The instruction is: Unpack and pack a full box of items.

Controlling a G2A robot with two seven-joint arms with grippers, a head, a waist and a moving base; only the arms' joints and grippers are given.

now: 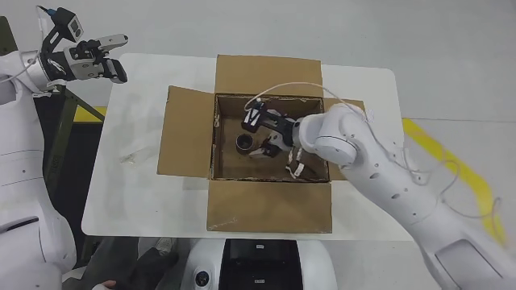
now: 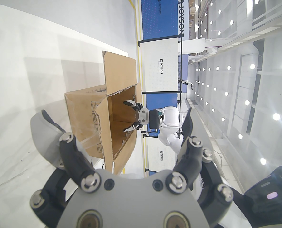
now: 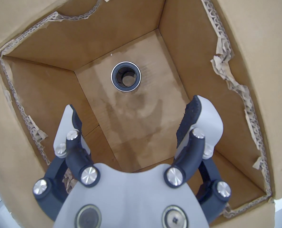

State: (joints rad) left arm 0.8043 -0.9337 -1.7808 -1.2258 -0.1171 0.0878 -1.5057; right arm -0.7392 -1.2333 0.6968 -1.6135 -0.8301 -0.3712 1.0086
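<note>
- The box [image 1: 270, 203] stood on the white bench [image 1: 137, 197] with its four flaps folded outward. Its cut edges were ragged and torn.
- One dark ring-shaped item [image 3: 126, 76] lay flat on the box floor, toward the left arm's side. No other contents could be seen around it.
- The right claw [image 1: 256, 134] hung in the mouth of the box, above the floor. Its fingers were spread wide and gripped nothing. The ring lay beyond the fingertips, apart from them.
- The left claw [image 1: 121, 55] was at the bench's far left corner, well apart from the box. Its fingers were likewise spread wide and empty.
</note>
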